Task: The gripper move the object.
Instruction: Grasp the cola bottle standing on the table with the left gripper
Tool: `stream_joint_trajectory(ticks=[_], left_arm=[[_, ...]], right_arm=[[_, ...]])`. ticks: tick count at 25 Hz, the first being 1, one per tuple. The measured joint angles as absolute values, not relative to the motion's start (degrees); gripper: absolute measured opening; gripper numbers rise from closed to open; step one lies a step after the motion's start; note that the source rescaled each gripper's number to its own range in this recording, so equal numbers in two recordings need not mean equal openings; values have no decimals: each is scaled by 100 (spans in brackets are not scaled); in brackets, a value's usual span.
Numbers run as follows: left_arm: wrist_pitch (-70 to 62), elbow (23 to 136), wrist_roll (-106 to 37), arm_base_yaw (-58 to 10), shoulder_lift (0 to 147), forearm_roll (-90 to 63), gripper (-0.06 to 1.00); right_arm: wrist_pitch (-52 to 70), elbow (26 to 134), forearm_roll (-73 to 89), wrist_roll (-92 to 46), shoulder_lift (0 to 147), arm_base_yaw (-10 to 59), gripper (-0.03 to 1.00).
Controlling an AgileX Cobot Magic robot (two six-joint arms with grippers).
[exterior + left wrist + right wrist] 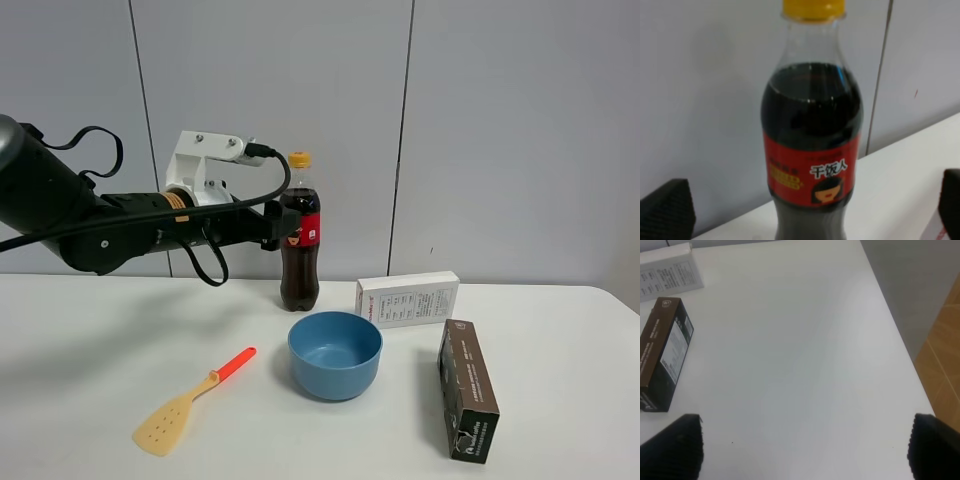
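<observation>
White desk (90,330), grey wall (500,120): the cola bottle (300,262) stands upright at the back, untouched between the spread jaws of the left tool (284,224). Approach step, I judge; next, close squarely on the label. The right tool (805,450) gapes too, over bare desk.

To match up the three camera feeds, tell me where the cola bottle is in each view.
Exterior high: the cola bottle stands upright left of centre, behind the blue bowl.
Left wrist: the bottle fills the middle of the picture, close up.
Right wrist: not in it.
Shared landmark: the wall seam beside the bottle, in both views that show it.
</observation>
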State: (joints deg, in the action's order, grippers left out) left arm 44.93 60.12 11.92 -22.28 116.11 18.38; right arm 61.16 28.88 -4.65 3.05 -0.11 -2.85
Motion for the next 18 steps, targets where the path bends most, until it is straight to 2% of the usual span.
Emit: stream_joint_trajectory(ticks=[18], left_arm=[[4132, 7069, 1233, -2267, 12408, 1867, 100]], right_arm=[[6110, 2888, -465, 305, -11, -285, 100]])
